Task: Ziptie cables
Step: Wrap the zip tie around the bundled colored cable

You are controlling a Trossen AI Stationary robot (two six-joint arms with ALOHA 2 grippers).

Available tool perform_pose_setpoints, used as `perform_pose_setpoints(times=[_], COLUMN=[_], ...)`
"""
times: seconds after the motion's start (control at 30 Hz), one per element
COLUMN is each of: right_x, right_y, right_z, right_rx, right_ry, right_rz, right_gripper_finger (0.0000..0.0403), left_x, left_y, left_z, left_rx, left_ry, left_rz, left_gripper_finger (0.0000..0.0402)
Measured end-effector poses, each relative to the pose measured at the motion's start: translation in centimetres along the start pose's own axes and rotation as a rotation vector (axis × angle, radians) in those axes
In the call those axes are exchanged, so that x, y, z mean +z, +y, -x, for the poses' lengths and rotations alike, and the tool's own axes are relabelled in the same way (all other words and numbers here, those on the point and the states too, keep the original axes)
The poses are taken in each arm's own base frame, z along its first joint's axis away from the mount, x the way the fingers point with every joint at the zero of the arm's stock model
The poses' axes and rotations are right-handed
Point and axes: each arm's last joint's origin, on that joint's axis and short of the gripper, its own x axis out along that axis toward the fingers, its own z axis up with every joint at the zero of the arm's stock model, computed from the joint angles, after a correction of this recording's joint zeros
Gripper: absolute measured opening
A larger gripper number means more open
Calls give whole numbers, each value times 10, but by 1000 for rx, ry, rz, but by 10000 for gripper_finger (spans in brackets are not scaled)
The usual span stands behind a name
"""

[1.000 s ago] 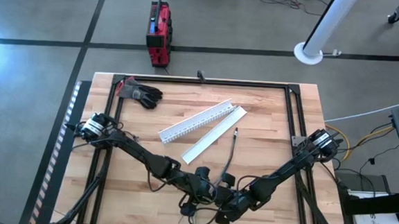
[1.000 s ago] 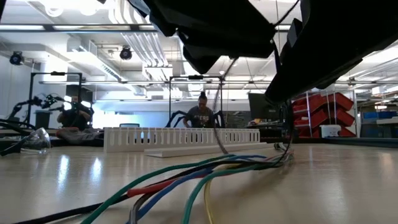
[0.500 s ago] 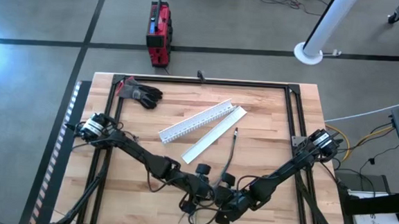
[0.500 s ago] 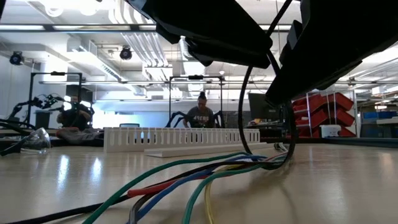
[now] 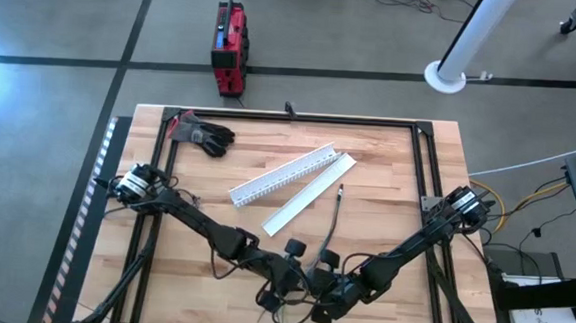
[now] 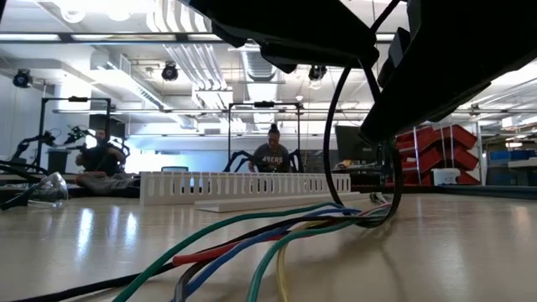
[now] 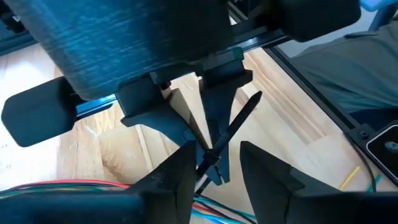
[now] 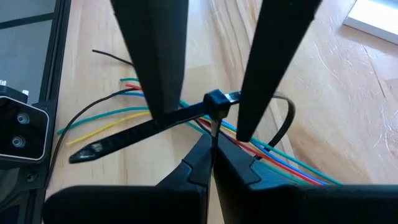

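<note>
The cables (image 6: 252, 235), thin green, red, blue and yellow wires, lie in a loose bunch on the table near its front edge (image 8: 118, 109). A black zip tie (image 8: 143, 127) bends in a loop (image 6: 336, 143) around the bunch. Its long tail (image 5: 336, 220) points toward the near edge. My right gripper (image 8: 211, 140) is shut on the tie at its head (image 8: 216, 101). My left gripper (image 7: 217, 149) is open, one finger on each side of that head. One finger (image 8: 163, 93) crosses over the strap; whether it touches I cannot tell. My right gripper pinches the zip tie between its two fingertips just under the head (image 8: 214, 117). It comes in from the table's right side. The head is held above the cables, with the loop (image 8: 287, 118) passing round the bunch and the strap running off to one side.
A white slotted channel (image 5: 282, 176) and its flat lid (image 5: 311, 193) lie slantwise at mid table. A black glove (image 5: 204, 134) sits at the far left. Black frame rails (image 5: 301, 118) run along the table's edges. A red box (image 5: 229, 48) stands on the floor beyond.
In the low view the zip tie's strap slanted straight down to the cables a second ago. It now bends in a round loop around the bunch. The cables have stayed where they were.
</note>
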Motion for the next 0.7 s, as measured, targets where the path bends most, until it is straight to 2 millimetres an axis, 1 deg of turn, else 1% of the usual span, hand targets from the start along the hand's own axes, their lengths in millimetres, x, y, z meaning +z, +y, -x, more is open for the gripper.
perform_pose_setpoints(times=[0.4,0.7], right_x=[0,0], right_y=[0,1], right_z=[0,0], right_rx=[4,18], right_ry=[2,14], right_rz=[0,13], right_gripper_finger=[0,0], left_x=[-2,-4], left_y=[1,1], left_z=[0,0], left_rx=[24,22], left_ry=[21,38], left_rz=[-2,8], left_gripper_finger=[71,17])
